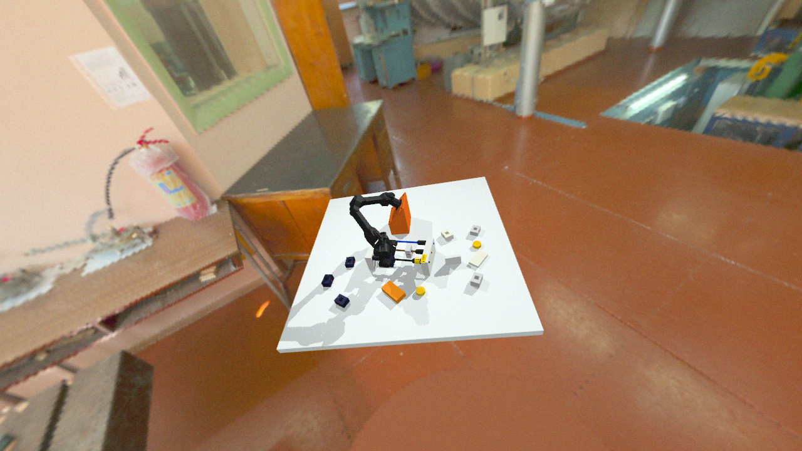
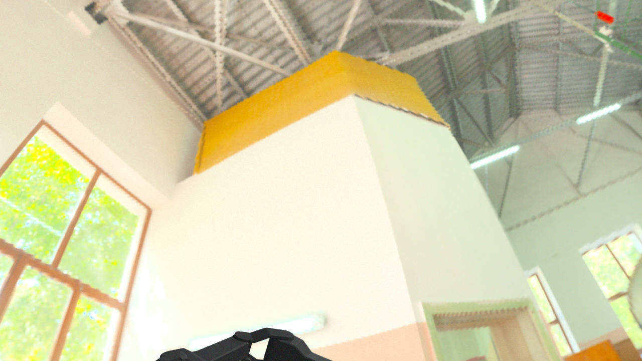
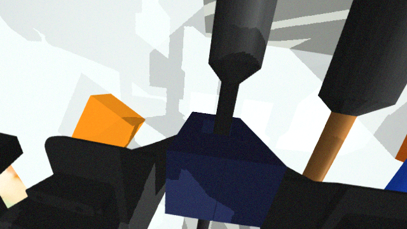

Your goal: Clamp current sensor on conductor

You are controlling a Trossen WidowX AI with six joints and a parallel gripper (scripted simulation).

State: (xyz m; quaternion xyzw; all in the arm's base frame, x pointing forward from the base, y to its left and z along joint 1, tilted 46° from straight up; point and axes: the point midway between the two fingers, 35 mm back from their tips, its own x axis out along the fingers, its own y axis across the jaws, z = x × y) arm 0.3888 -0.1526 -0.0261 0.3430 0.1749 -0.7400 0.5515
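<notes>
The dark blue current sensor [image 3: 219, 178] sits round the black conductor [image 3: 226, 102] [image 1: 403, 260]; its halves look closed together in the wrist view. My gripper [image 3: 213, 140] [image 1: 386, 261] is shut on the sensor, one finger on each side. The conductor enters the sensor's upper face and shows again below it. A yellow tag [image 1: 423, 258] is on this conductor near the rack's right end; its lettering is too small to read. The arrow on the sensor and its latch cannot be made out. The exterior view shows only part of the arm.
A brown conductor [image 3: 331, 146] and a blue conductor [image 1: 408, 242] run alongside. A grey block [image 1: 408, 250] sits at the brown one. An orange block [image 1: 393, 291] [image 3: 102, 121], navy blocks, yellow discs and pale blocks lie around the rack. An orange wedge [image 1: 400, 220] stands behind.
</notes>
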